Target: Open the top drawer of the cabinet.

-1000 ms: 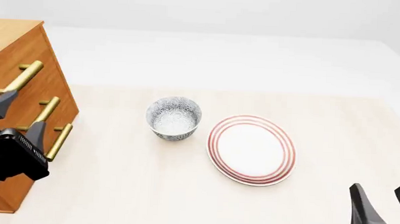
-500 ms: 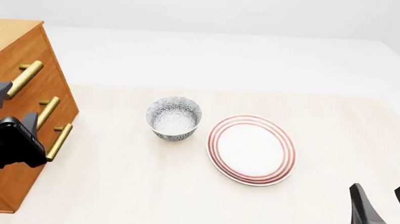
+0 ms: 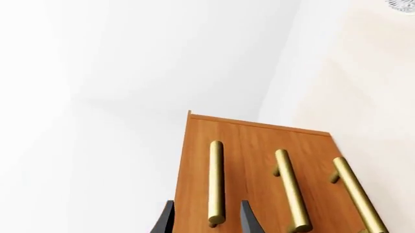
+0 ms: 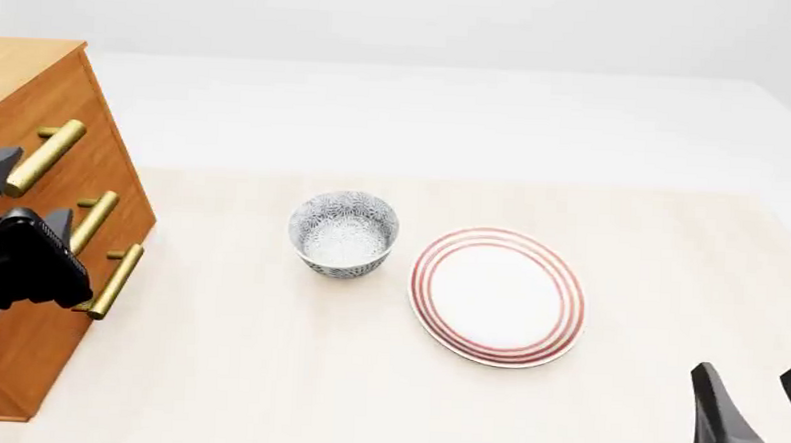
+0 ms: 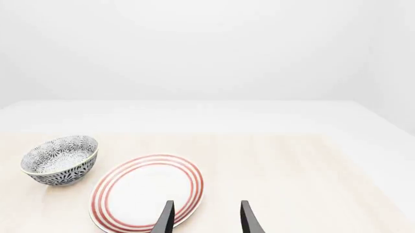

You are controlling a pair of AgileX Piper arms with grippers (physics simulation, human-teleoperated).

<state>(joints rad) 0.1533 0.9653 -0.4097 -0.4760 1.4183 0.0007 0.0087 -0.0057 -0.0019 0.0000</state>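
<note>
The cabinet [image 4: 22, 65] stands at the table's left edge, its three drawer fronts flush. The top drawer [image 4: 78, 93] carries a brass bar handle [image 4: 46, 154]. My left gripper [image 4: 25, 195] is open, one finger on each side of that handle's near end, not pinching it. In the left wrist view the top drawer [image 3: 196, 160] of the cabinet [image 3: 253, 141] shows its handle [image 3: 216, 179] running between the fingers of my left gripper [image 3: 206, 221]. My right gripper [image 4: 759, 408] stands open and empty at the near right, also seen as the right gripper [image 5: 206, 218].
A blue-patterned bowl [image 4: 344, 232] sits mid-table, with a white plate with red rings [image 4: 496, 295] just right of it. Two lower brass handles [image 4: 95, 218] [image 4: 117, 279] stick out below the top one. In the right wrist view the bowl [image 5: 60, 159] and plate [image 5: 147, 191] lie ahead.
My left gripper has risen and closed in on the cabinet, from beside the middle handle to straddling the top handle's near end. The right arm has not moved.
</note>
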